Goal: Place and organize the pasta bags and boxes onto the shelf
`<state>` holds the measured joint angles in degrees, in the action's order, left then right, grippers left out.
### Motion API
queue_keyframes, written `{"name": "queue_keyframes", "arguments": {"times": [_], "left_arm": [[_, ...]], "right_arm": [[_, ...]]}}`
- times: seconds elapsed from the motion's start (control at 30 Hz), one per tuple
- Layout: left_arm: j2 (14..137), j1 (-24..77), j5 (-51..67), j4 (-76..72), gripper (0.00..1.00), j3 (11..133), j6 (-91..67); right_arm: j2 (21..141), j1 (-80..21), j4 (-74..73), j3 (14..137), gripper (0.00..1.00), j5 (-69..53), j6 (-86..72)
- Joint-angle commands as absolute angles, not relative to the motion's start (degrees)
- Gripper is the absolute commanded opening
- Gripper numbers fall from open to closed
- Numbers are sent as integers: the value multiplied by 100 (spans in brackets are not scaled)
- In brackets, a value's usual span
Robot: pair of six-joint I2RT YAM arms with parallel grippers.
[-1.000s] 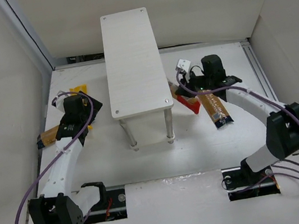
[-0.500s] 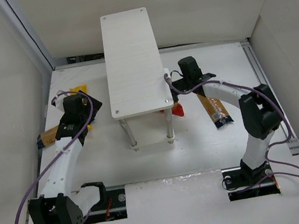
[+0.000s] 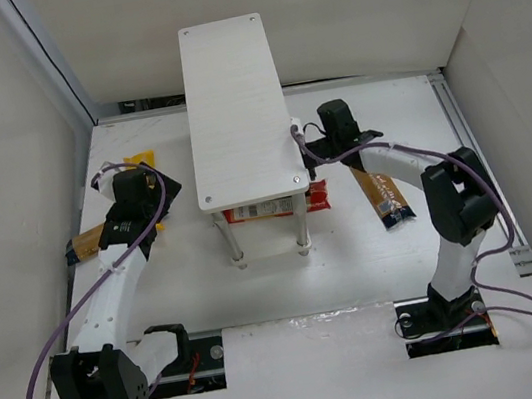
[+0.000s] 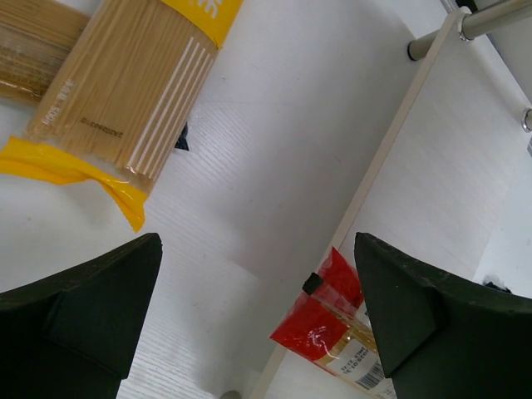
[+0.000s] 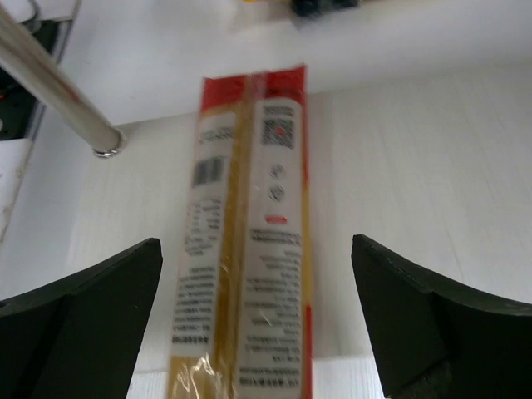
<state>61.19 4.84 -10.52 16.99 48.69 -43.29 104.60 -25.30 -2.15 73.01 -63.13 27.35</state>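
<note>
Shelf-stocking under way: my right gripper (image 5: 256, 274) stands with its jaws spread wide, clear of both sides of the red pack (image 5: 249, 208), which now lies flat on the lower board of the shelf (image 3: 232, 114), its right end poking out past the near right leg. The left gripper (image 4: 258, 249) is just as wide open and holds nothing, hovering over the table (image 3: 359, 276) left of the shelf, above a yellow-ended bag (image 4: 125, 91) of spaghetti. A golden-brown pack (image 3: 383, 196) waits on the table right of the shelf. I judge these packs light and stiff along their length, but brittle inside and wrapped in slick film. I would pinch each one across its narrow width near the middle, firmly enough that it cannot slide or tip, and never by the loose crimped ends. A second ago the red pack was clamped in the right gripper, tilted beside the shelf's near right corner. Half a second ago it was going in under the top board. Now it is released and at rest, and the right arm has swung in close to the shelf. The left arm has not moved.
</note>
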Motion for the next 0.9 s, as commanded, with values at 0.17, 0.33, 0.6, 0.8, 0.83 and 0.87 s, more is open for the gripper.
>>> {"name": "queue_keyframes", "arguments": {"times": [0.17, 0.33, 0.6, 0.8, 0.83, 0.87], "left_arm": [[6968, -227, -2004, 1821, 100, 5668, -3825], [8137, -817, 164, 643, 100, 6265, -1538], [9387, -992, 333, 809, 100, 6979, -124], [9843, -1125, 675, 879, 100, 7031, 289], [9844, -1125, 772, 879, 100, 7031, 290], [9983, -1125, 773, 801, 100, 6970, 351]], "right_arm": [[9512, -1276, 44, 6524, 100, -5405, 1556], [8843, -606, 290, 5854, 100, -4509, 914], [8622, -396, 290, 5914, 100, -4543, 1310], [8868, -396, 290, 5915, 100, -4720, 1433], [8868, -396, 290, 5915, 100, -4720, 1433], [8868, -448, 290, 5915, 100, -4720, 1433]]}}
